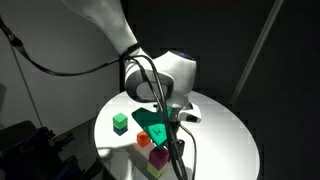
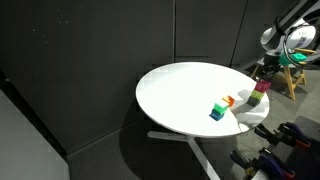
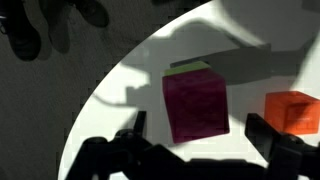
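A magenta cube [image 3: 196, 105] sits stacked on a yellow-green block [image 3: 188, 66] near the edge of the round white table [image 3: 120, 90]. In the wrist view my gripper [image 3: 197, 124] hovers just above this stack, open, with a dark finger on either side of the cube and touching nothing. An orange cube [image 3: 293, 110] lies on the table to the right of the stack. In both exterior views the gripper [image 1: 168, 132] hangs over the magenta cube [image 1: 160, 157] [image 2: 262, 88] at the table's rim.
A green cube [image 1: 120, 122] stands apart on the table; the same cube [image 2: 216, 110] lies beside the orange cube [image 2: 229, 101]. Black cables [image 1: 178, 150] hang by the stack. Dark curtains surround the table [image 2: 180, 90]. A wooden stand [image 2: 293, 75] is behind it.
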{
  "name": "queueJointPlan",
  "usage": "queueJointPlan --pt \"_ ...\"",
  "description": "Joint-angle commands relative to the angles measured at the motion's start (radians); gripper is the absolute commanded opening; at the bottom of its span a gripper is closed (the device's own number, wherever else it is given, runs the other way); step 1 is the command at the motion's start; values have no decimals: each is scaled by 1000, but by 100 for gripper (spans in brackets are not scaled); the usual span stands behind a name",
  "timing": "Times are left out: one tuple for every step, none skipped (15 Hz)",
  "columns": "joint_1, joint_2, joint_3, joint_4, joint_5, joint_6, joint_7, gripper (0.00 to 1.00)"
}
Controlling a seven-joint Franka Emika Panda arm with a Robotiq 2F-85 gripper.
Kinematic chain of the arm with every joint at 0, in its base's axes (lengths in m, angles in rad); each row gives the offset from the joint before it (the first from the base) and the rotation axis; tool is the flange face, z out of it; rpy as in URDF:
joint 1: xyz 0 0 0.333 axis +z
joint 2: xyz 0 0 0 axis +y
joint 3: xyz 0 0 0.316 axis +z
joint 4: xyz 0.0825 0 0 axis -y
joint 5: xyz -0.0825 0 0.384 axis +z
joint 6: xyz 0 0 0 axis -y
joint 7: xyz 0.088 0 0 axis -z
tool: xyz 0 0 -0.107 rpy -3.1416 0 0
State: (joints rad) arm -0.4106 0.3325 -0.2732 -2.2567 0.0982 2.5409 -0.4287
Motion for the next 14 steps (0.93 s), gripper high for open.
queueJointPlan --pt "-35 37 22 41 3 -2 -26 100" --pt "-38 45 24 45 2 -3 -24 100" --pt "-39 53 24 50 -1 -5 -20 100" --pt "-41 61 25 55 -2 -8 -16 95" --pt "-41 68 25 58 -4 -7 -13 73" --pt "-42 73 25 63 -6 -12 -9 70" --pt "-42 80 25 67 -7 -13 -7 68" --pt "-42 84 26 70 -8 -16 -4 62" --pt "-41 88 26 73 -9 -17 -1 52" --pt "-40 90 26 75 -10 -21 3 42" --pt "-39 89 26 77 -10 -26 7 36" --pt "-38 83 28 77 -9 -31 8 31" --pt "-36 73 28 74 -11 -36 9 31" --pt "-34 63 26 70 -13 -38 11 29"
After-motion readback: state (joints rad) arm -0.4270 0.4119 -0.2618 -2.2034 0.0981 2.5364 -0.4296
